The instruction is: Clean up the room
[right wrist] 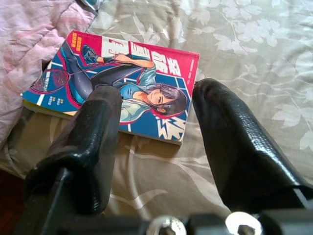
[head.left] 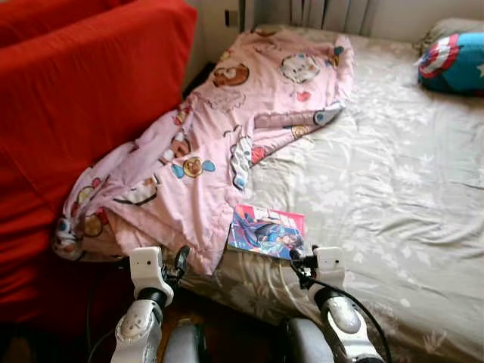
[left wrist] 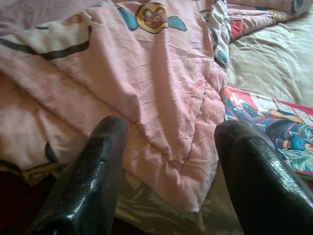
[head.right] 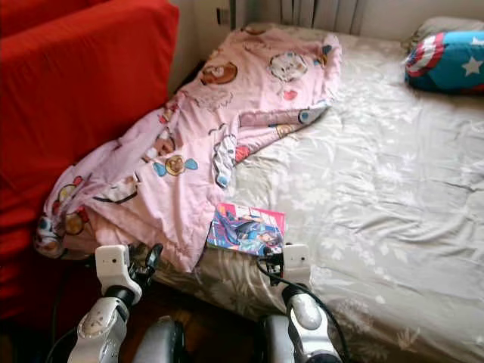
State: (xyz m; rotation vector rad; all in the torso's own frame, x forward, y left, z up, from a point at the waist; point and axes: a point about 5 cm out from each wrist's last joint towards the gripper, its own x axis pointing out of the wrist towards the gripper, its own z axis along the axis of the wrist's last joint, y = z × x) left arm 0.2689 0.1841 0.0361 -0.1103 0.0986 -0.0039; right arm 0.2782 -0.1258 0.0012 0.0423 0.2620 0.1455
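Right hand [right wrist: 156,117], fingers apart, hovered at a glossy comic-cover book [right wrist: 117,83]; left hand [left wrist: 171,161], also apart, faced the rumpled pink cartoon quilt [left wrist: 146,88] overlapping the book's edge.

The two head cameras are looking forward and down from above both arms, sharing the bed [head.left: 393,189], the pink quilt [head.left: 219,144] and the comic book [head.left: 267,231]. The left wrist camera is peering close between its parted fingers [left wrist: 85,186] at the quilt's edge, the book lying beyond one finger. The right wrist camera is facing the same book [right wrist: 117,83], just ahead of its spread fingers [right wrist: 234,147].
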